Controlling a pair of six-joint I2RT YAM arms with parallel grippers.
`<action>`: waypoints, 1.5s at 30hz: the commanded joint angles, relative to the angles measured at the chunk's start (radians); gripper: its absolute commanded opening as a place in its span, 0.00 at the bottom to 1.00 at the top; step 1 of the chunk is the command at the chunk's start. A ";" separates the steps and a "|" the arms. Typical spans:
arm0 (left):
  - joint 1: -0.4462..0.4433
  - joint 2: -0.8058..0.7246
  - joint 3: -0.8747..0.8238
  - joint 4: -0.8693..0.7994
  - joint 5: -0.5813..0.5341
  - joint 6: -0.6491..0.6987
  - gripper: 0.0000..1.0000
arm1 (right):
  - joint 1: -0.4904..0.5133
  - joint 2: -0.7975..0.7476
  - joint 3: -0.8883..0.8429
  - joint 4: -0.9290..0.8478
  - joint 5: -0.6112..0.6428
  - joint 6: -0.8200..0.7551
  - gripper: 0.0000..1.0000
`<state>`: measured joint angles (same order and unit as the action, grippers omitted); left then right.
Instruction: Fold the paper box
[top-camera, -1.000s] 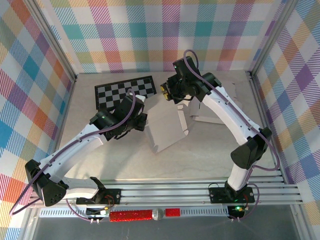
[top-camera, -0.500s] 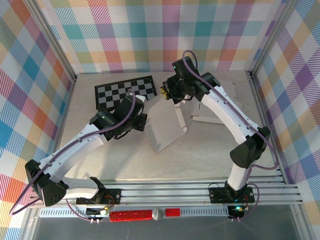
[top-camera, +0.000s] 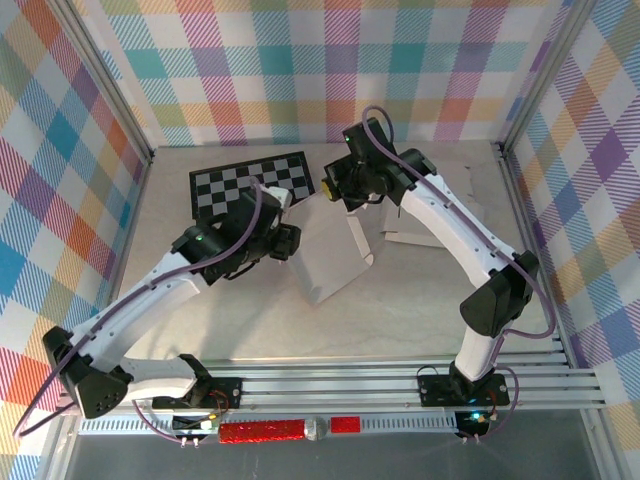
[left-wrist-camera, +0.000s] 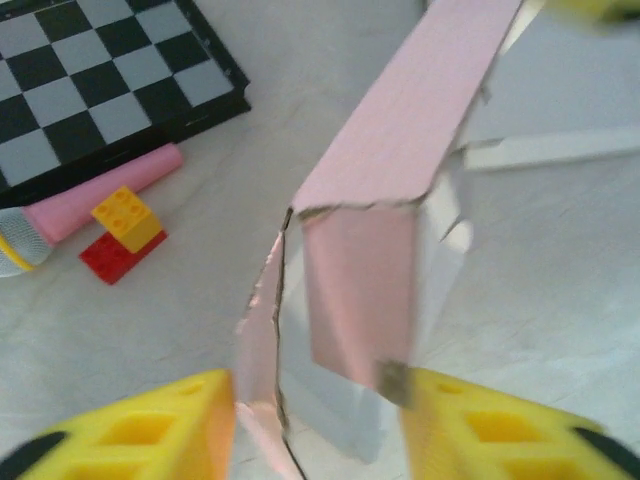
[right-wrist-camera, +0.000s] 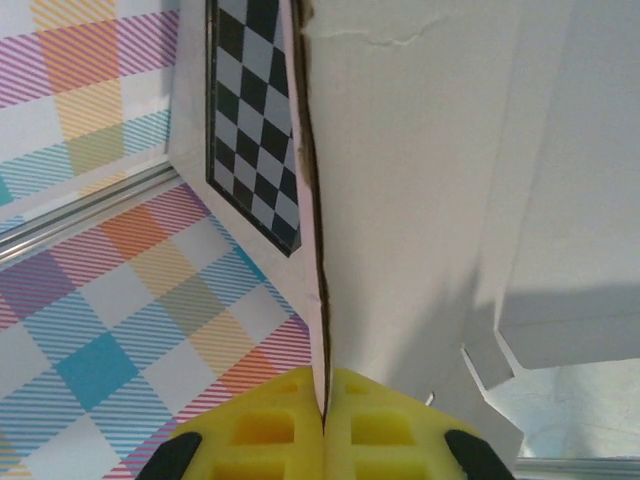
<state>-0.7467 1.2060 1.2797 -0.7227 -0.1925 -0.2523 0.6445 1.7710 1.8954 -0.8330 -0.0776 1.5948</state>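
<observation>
The right claw (right-wrist-camera: 325, 425), pinching a box (top-camera: 335, 255) flap, had only just closed on it; the left claw (left-wrist-camera: 315, 420) gaped wide around a panel, so the fold was advancing.

Thing: paper box (top-camera: 333, 252), a thin white card blank with a pale pink cast, part folded.
Place: middle of the table (top-camera: 250, 320).
Pose: main panel tilted, near edge down, far edge raised; one side wall turned up along its right.
Creases: rough, slightly torn at the corners.
Hold: far edge pinched by the right gripper (right-wrist-camera: 325, 420).
</observation>
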 joint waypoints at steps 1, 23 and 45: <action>0.008 -0.108 -0.009 0.097 0.087 -0.072 0.53 | 0.002 -0.041 -0.045 0.053 0.016 0.047 0.00; 0.156 0.124 0.229 -0.006 0.285 -0.666 0.45 | 0.003 -0.068 -0.148 0.121 0.036 0.117 0.00; 0.162 0.175 0.213 -0.006 0.324 -0.694 0.40 | 0.003 -0.078 -0.162 0.134 0.030 0.117 0.00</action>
<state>-0.5983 1.3800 1.4883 -0.7376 0.1150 -0.9459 0.6426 1.7210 1.7397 -0.7246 -0.0406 1.6981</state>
